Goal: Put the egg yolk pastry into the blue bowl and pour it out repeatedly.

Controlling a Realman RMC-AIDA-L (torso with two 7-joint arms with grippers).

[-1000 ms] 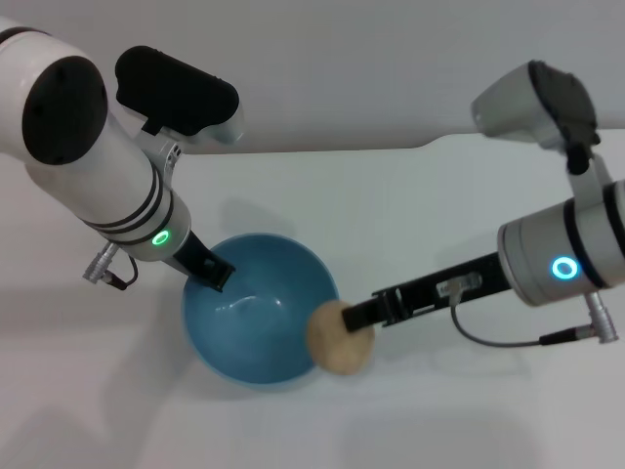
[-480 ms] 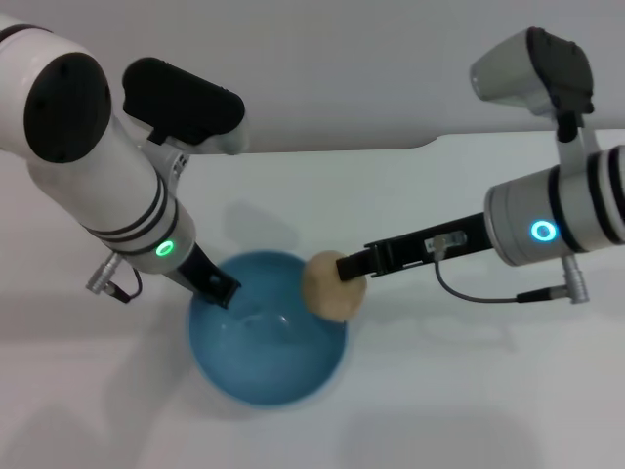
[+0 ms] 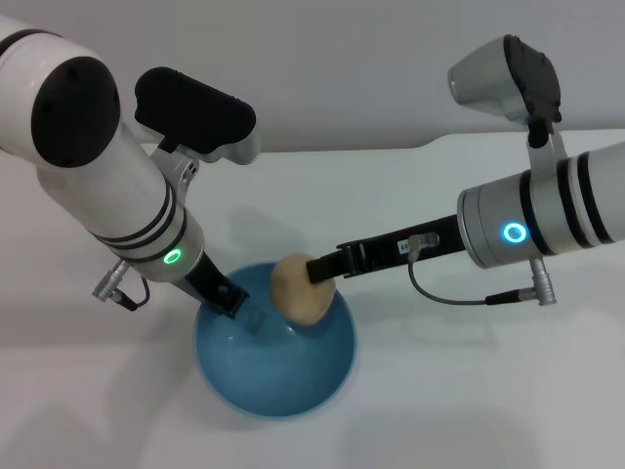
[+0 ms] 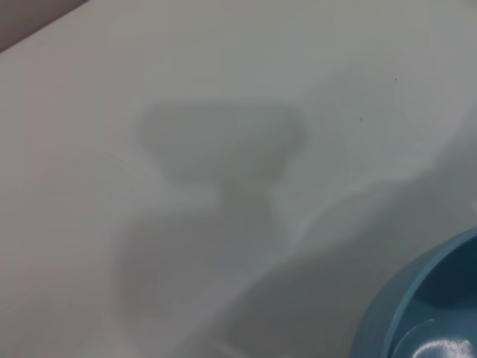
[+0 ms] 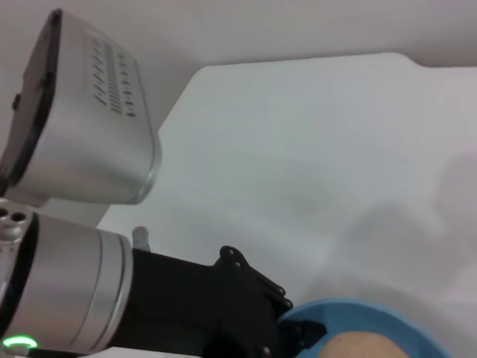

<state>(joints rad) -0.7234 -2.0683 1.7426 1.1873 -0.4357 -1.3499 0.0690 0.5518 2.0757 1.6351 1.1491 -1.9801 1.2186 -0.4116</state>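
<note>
The blue bowl (image 3: 278,366) sits low on the white table in the head view. My left gripper (image 3: 227,298) is shut on its rim at the left. My right gripper (image 3: 317,271) is shut on the egg yolk pastry (image 3: 298,290), a pale tan ball held over the bowl's far inner side, above the rim. The left wrist view shows only a piece of the bowl's rim (image 4: 406,302). The right wrist view shows the bowl's rim (image 5: 358,313), a bit of the pastry (image 5: 354,347) and my left gripper (image 5: 287,335).
The white table (image 3: 469,391) spreads around the bowl, with its far edge against a grey wall (image 3: 342,59). The left arm's wrist camera housing (image 3: 195,112) stands above the bowl's left side.
My right gripper has carried the pastry left and away from me, from the bowl's right rim to over its inside. The left gripper and bowl shifted slightly right and toward me.
</note>
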